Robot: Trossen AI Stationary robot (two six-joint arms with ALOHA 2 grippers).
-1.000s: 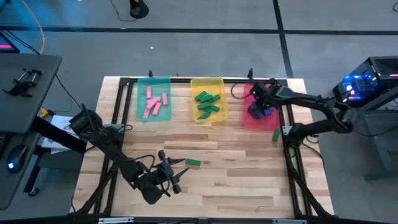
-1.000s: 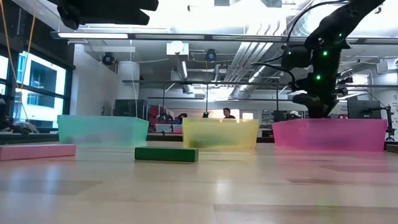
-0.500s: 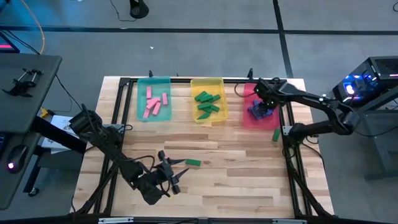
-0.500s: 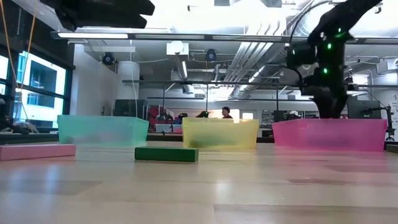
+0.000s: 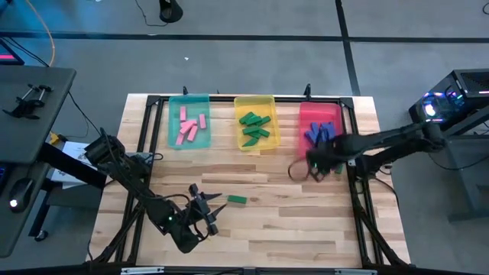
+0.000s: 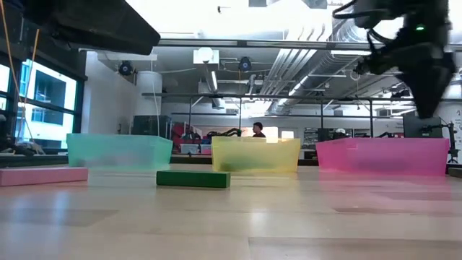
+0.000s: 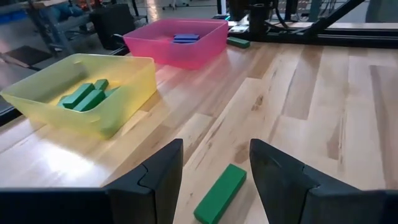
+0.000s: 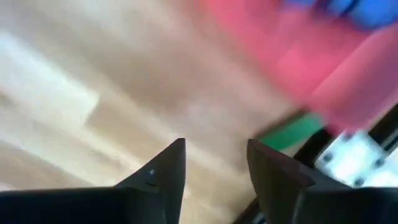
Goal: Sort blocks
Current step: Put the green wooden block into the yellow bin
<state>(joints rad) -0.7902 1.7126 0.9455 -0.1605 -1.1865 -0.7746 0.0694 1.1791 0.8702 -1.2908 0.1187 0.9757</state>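
Observation:
A green block [image 5: 237,200] lies flat on the table, just ahead of my left gripper [image 5: 214,206]. In the left wrist view that block [image 7: 219,193] shows beyond the open fingers [image 7: 214,146], untouched. My right gripper [image 5: 315,166] hangs open above bare wood by the red tray's near end [image 5: 321,153], pointing down. A second green block [image 8: 292,132] lies beside that tray. Pink blocks [image 5: 191,126] are in the teal tray, green ones [image 5: 254,128] in the yellow tray, blue ones [image 5: 317,131] in the red tray. One pink block [image 6: 43,175] lies on the table.
The three trays stand in a row along the far edge: teal [image 5: 172,114], yellow [image 5: 238,103], red [image 5: 306,111]. A black frame rail [image 5: 355,191] runs along the table's right side. Bare wood stretches between the trays and the near edge.
My right gripper has risen out of the red tray and swung toward the table's near edge; it now hangs over the wood in front of that tray. The blue blocks stay in the tray.

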